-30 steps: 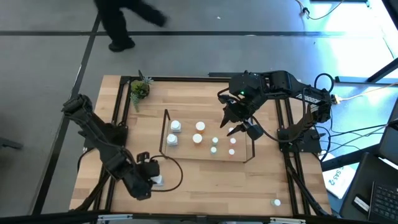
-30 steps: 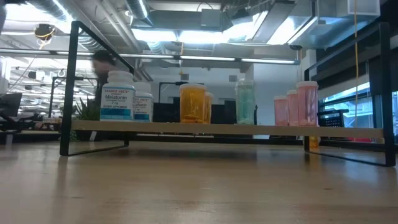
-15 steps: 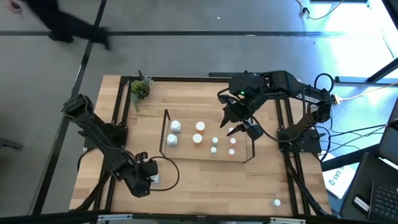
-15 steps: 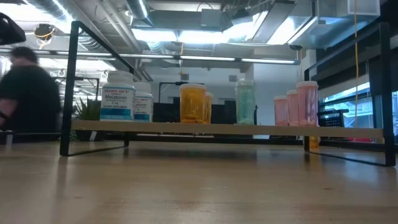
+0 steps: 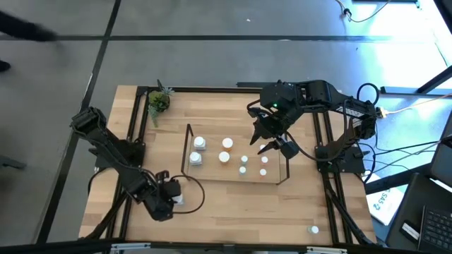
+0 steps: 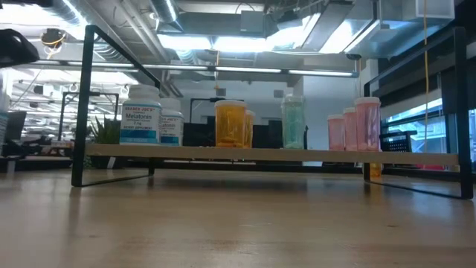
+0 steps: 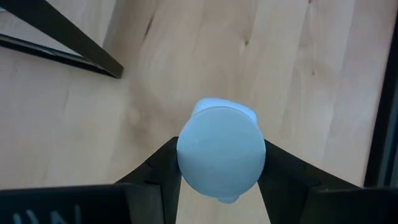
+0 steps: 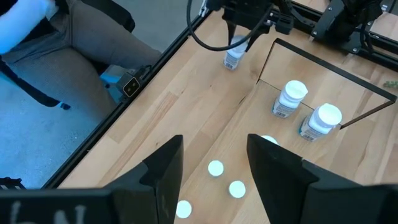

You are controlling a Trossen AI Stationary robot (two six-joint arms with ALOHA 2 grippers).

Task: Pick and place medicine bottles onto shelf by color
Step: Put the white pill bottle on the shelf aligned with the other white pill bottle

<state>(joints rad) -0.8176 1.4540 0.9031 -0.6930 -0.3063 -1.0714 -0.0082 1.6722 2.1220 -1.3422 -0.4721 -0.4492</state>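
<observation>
The shelf [image 5: 282,178], a wooden board on black metal frames, stands mid-table. It carries white [image 6: 140,115], orange [image 6: 230,123], teal [image 6: 292,123] and pink [image 6: 367,123] medicine bottles, all standing upright on their bases. Near the table's front left, my left gripper [image 5: 169,200] is shut on a white bottle with a white cap [image 7: 221,149]. My right gripper [image 8: 214,162] hangs open above the shelf's right part, with nothing between its fingers. My left gripper pinches the white bottle's upper part, at its cap [image 7: 186,163], between its two fingers, one on each side. The fingers come steeply from above. The bottle stands upright [image 8: 232,60]; whether its base touches the table cannot be told.
A small potted plant [image 5: 158,102] stands at the far left corner. One loose bottle [image 5: 313,229] stands near the front right edge. A black frame [image 5: 131,127] edges the table. A seated person [image 8: 74,37] is beside the table's front edge.
My left gripper has sunk toward the table with the white bottle, which stays upright in the grip. A person behind the table has walked almost out of sight to the left.
</observation>
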